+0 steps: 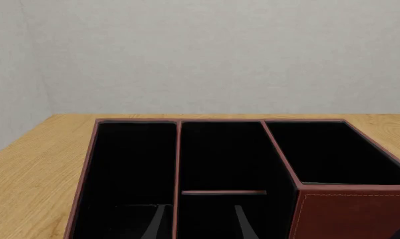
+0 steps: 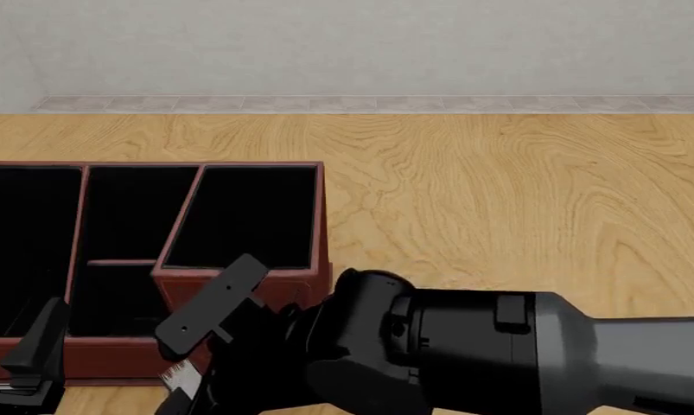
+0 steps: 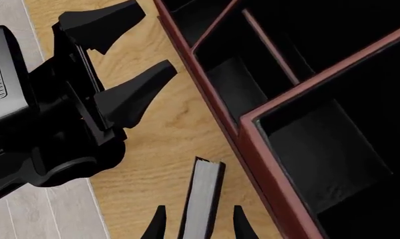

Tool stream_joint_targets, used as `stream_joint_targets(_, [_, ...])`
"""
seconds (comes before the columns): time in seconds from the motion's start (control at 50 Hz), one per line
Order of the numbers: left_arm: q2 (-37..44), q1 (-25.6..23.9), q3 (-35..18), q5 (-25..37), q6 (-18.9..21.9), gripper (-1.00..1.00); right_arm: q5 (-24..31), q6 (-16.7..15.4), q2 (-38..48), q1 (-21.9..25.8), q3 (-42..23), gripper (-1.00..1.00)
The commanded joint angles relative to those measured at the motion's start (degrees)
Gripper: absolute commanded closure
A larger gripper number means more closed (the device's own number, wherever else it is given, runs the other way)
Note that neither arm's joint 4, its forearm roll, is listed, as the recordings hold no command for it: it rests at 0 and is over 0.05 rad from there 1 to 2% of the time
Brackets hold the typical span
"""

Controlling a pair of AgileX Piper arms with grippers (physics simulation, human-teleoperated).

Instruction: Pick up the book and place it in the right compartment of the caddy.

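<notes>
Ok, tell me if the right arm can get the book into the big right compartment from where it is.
Probably yes. The right gripper has the book between its fingers just outside the caddy, near the right compartment. That section looks open on top; the left gripper sits off to the side.

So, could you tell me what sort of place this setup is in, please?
Probably a bare simulated tabletop workspace, not a real room: a wooden table against a plain grey wall, with only a caddy, a book and two rendered robot arms.
</notes>
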Motion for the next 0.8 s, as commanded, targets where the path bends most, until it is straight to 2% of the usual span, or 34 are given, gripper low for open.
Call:
stream_joint_targets(0.02, [0.0, 0.0, 0.0, 0.0, 0.0, -1.0, -0.4, 0.7, 0.6, 0.1, 0.3, -1.0])
stream_joint_targets(0.8, [0.0, 0.0, 0.0, 0.0, 0.0, -1.0, -1.7, 2.6, 2.9, 1.9, 1.2, -1.0])
